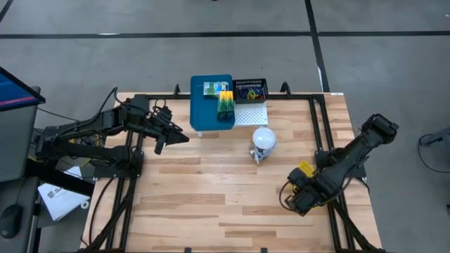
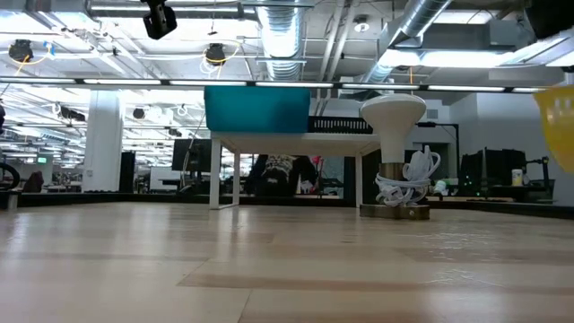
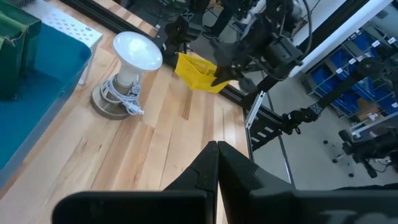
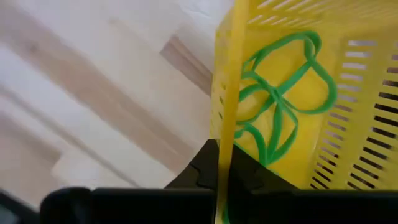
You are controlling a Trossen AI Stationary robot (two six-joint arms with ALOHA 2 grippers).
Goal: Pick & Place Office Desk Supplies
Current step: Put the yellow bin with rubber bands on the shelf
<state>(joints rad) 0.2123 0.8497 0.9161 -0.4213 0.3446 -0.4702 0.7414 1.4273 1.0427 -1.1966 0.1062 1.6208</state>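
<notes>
A yellow slotted basket (image 4: 311, 81) with green loops (image 4: 280, 106) inside hangs above the table's right part, with my right gripper (image 4: 219, 155) shut on it; it also shows in the high view (image 1: 304, 169) and the left wrist view (image 3: 196, 71). My left gripper (image 1: 176, 137) is shut and empty, in the air beside the teal tray (image 1: 204, 112). On the tray lie a crayon box (image 1: 226, 105) and packets (image 1: 214, 88). A black basket (image 1: 250, 90) beside it holds coloured loops. My right gripper pinches the yellow basket's upright wall at its rim (image 4: 225, 93), one finger inside the basket and one outside. The fingers come from above, pointing down. The basket is lifted clear of the table and hangs tilted (image 3: 199, 74), the green loops lying against its bottom.
A white flared lamp (image 1: 264, 140) on a round base with a coiled cord stands mid-table, between the tray and the right arm. A white perforated stand holds up the tray. Bare wood spreads over the near half of the table (image 1: 211, 204).
</notes>
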